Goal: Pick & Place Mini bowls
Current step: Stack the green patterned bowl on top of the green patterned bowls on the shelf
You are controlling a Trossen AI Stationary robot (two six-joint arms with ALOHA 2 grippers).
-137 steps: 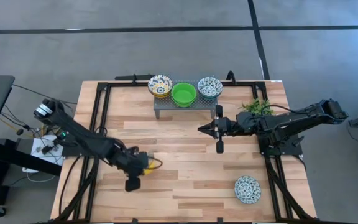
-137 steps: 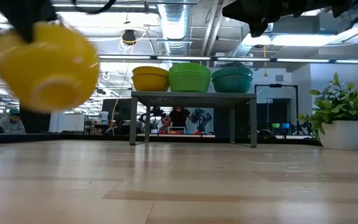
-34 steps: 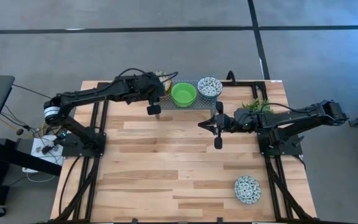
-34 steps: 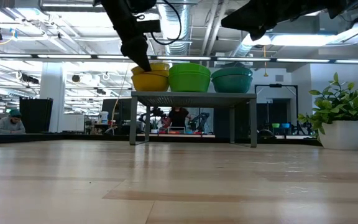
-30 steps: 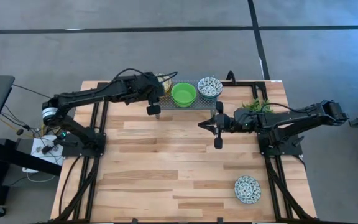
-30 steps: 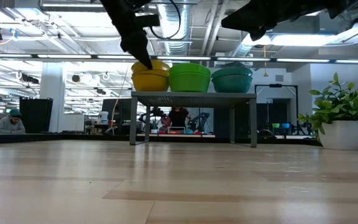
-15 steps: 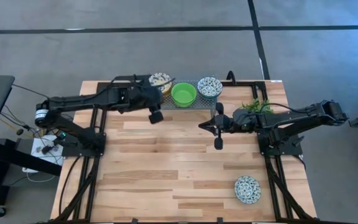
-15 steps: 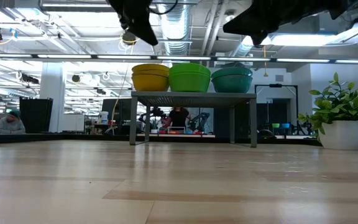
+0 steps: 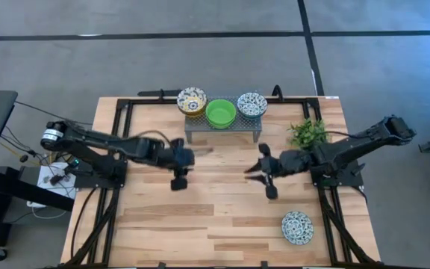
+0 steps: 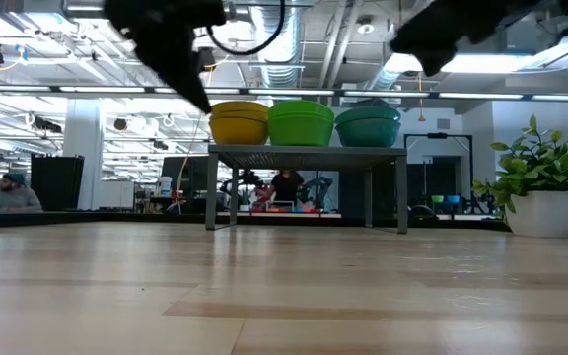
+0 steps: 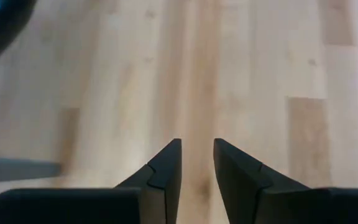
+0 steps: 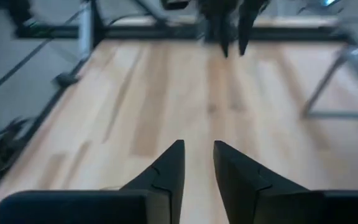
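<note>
- We see the grey metal rack (image 9: 222, 128) at the far-centre edge of the wooden table (image 9: 222, 224), w/ three stacks of mini bowls in a row on top.
- Yellow-toned stack (image 9: 192, 101) sits at the rack's left end, plain green stack (image 9: 221, 113) in the middle, blue-floral stack (image 9: 251, 104) at the right end. The green one looks to touch both neighbours.
- In the low view the same three read as a yellow stack (image 10: 238, 122), a green stack (image 10: 301, 121) and a teal-sided stack (image 10: 368, 125), all upright on the rack top (image 10: 307, 150).
- Another patterned bowl (image 9: 297, 226) sits alone on the table near the front right corner, well apart from the rack.
- Left gripper (image 9: 178, 177) is over bare table, in front of the rack's left end. In its wrist view we see its fingers (image 11: 166, 168) only a narrow gap apart, nothing between them, just wood planks below.
- Right gripper (image 9: 268, 181) is over the table centre-right, btw the rack and the lone bowl. Its fingers (image 12: 166, 167) are likewise slightly parted and hold nothing.
- Small green plant (image 9: 307, 133) in a white pot (image 10: 541, 211) stands near the right edge, just beside the right arm.
- A person (image 10: 13, 193) sits in the room behind, far left in the low view.
</note>
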